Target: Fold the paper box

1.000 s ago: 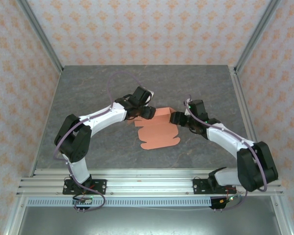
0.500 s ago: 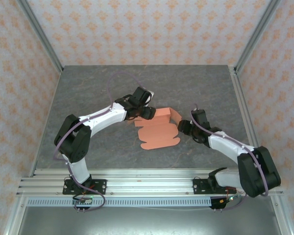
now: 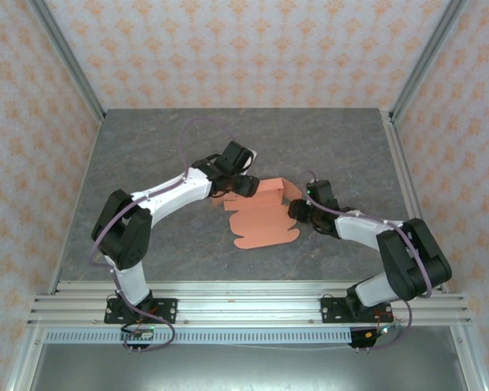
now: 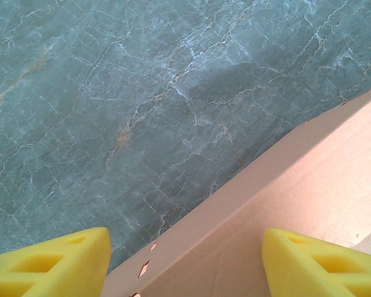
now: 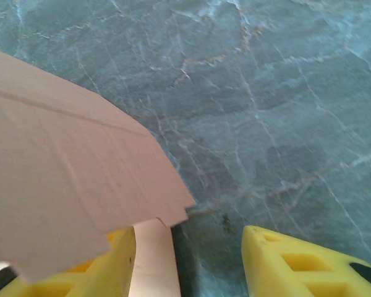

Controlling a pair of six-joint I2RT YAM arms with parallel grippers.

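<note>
One arm has moved in the last second. From above, the right gripper [image 3: 296,210] has backed off the raised flap [image 3: 290,189] at the far right corner of the paper box [image 3: 261,221]. It now sits lower, just beside the sheet's right edge, with its elbow swung in. The left gripper [image 3: 244,186] stays over the far left corner. The box lies mid-desk [image 3: 147,155], mostly flat, between the two.

Left wrist view: the yellow fingers [image 4: 49,263] stand wide apart. A creased panel of the box runs across beneath them, and nothing is pinched.

Right wrist view: the jaws are parted, with bare desk in the gap. The flap overhangs the finger [image 5: 114,266] on the picture's left, and a narrow strip touches that finger's inner face. This looks like a fresh approach for a lower hold, and folding has barely begun.
</note>
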